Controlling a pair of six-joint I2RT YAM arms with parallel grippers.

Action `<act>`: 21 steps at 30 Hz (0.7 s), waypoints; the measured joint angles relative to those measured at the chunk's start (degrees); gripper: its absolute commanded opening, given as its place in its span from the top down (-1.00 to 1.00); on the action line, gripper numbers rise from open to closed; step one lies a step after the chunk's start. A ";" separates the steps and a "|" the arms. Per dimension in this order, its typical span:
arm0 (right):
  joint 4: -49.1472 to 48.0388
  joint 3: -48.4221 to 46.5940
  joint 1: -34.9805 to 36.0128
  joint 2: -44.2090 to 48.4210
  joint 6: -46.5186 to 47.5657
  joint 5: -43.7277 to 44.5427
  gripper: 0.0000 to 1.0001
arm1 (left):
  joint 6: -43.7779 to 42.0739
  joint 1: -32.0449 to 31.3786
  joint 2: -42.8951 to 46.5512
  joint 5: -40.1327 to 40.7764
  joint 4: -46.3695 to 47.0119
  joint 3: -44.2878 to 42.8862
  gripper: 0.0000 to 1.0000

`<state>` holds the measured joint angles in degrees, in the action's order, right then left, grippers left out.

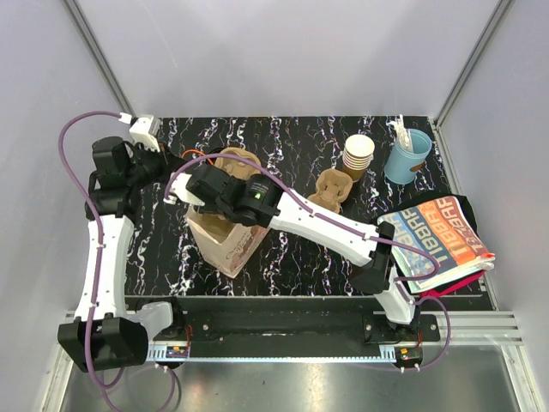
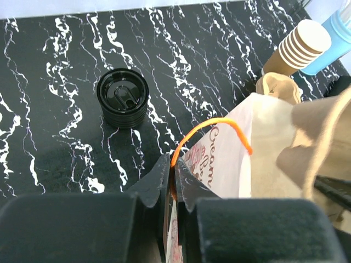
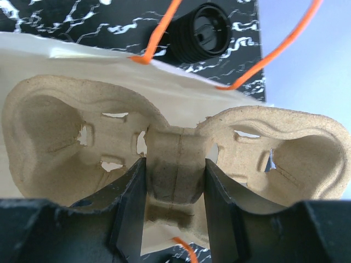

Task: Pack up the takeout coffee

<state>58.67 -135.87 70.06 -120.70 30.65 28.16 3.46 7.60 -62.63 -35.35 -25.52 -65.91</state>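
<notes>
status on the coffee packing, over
left end effector shut on orange handle of bag. right end effector holds cup carrier at bag mouth. black lid on table, outside bag.

Blue cup (image 1: 407, 159), nested cups (image 1: 358, 157), perhaps magazines (image 1: 437, 236)

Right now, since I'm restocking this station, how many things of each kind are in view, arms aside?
Pulp cup carriers: 2
Paper bag: 1
Stack of tan paper cups: 1
Light blue cup: 1
Black lid pile: 1
Magazine pile: 1
Total: 7
</notes>
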 measured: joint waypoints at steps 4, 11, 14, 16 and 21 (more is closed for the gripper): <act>1.27 0.26 -0.04 0.00 -1.29 -2.47 0.12 | 0.87 0.02 1.07 -0.02 1.22 0.85 0.85; 2.75 1.44 -0.39 0.00 -3.74 -7.85 0.14 | 2.27 0.02 1.75 -0.17 2.14 1.55 0.88; 3.34 1.38 -1.18 0.00 -4.52 -10.21 0.15 | 2.71 0.02 2.08 -0.31 2.16 1.97 0.89; 3.91 1.07 -2.03 0.00 -5.11 -11.69 0.15 | 2.95 0.00 2.34 -0.33 2.56 2.27 0.90; 4.57 0.76 -3.78 0.00 -6.60 -15.13 0.15 | 3.96 0.02 3.85 -0.24 3.21 3.85 0.96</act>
<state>63.24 -135.11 66.28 -120.70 24.05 13.04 7.42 7.62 -58.78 -35.59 -22.31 -62.06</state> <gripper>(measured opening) 0.470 0.042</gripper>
